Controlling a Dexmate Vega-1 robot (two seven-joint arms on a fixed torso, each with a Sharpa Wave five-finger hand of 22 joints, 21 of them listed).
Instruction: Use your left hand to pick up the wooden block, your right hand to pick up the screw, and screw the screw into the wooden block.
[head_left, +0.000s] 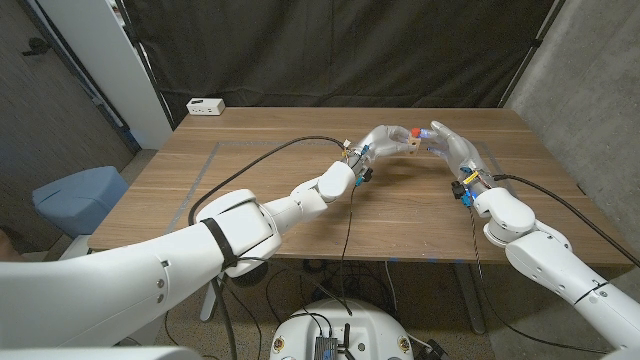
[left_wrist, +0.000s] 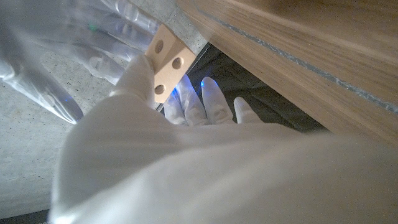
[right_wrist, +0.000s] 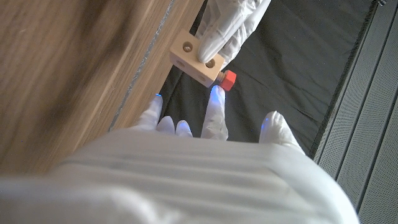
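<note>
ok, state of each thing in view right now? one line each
Light wooden block with round holes: lifted off the table, held by the left robot hand.
Red-headed screw: at the block's end, touching it; how far in cannot be told.
Left robot hand: gripping the block.
Right robot hand: raised at the screw, fingertips on it; firm grip unclear.
White power strip: lying at the far left table corner.

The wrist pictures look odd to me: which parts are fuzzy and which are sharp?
Left wrist view: the near left hand is a soft white blur, and the wooden block is only fairly crisp. Right wrist view: the right hand and table are smeared, while the block and red screw are sharp.
</note>
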